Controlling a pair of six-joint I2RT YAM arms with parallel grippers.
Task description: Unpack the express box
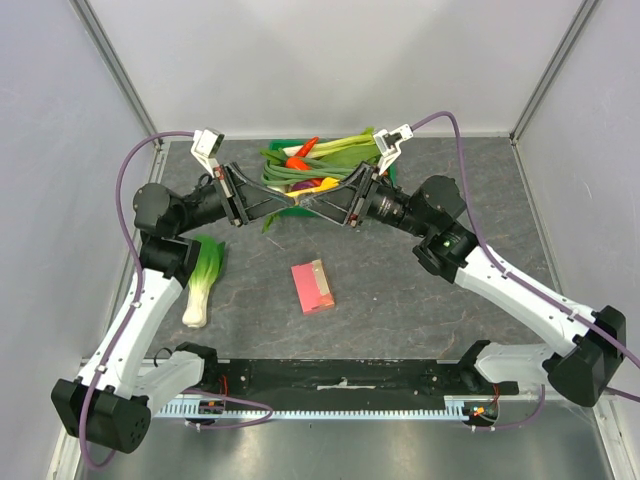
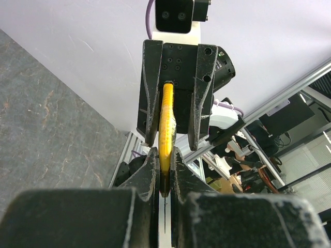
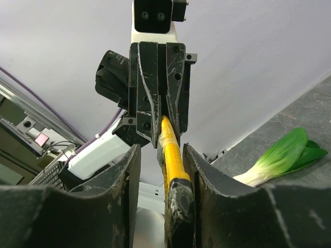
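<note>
Filling the bottom of the left wrist view, the left claw (image 2: 164, 155) is pinching a thin yellow box cutter (image 2: 166, 124), seen edge-on, with its black fingers closing tight on the cutter's lower end. In the right wrist view the right claw (image 3: 162, 150) is standing partly wide around the cutter's other end. There the cutter is sitting close against the right-hand finger in the frame, with a gap showing beside the other finger. In the top view both claws are meeting at upper centre of the frame, over the lower edge of a green plastic crate (image 1: 268, 178) of vegetables. The small flat pink cardboard express box (image 1: 313, 287) is lying flat on the dark grey bench (image 1: 430, 300) at the centre of the frame, apart from both claws. Its long axis is running nearly up-and-down the frame, with the upper end tipping slightly left. A white-stemmed green leafy vegetable (image 1: 203, 280) is lying at centre left.
</note>
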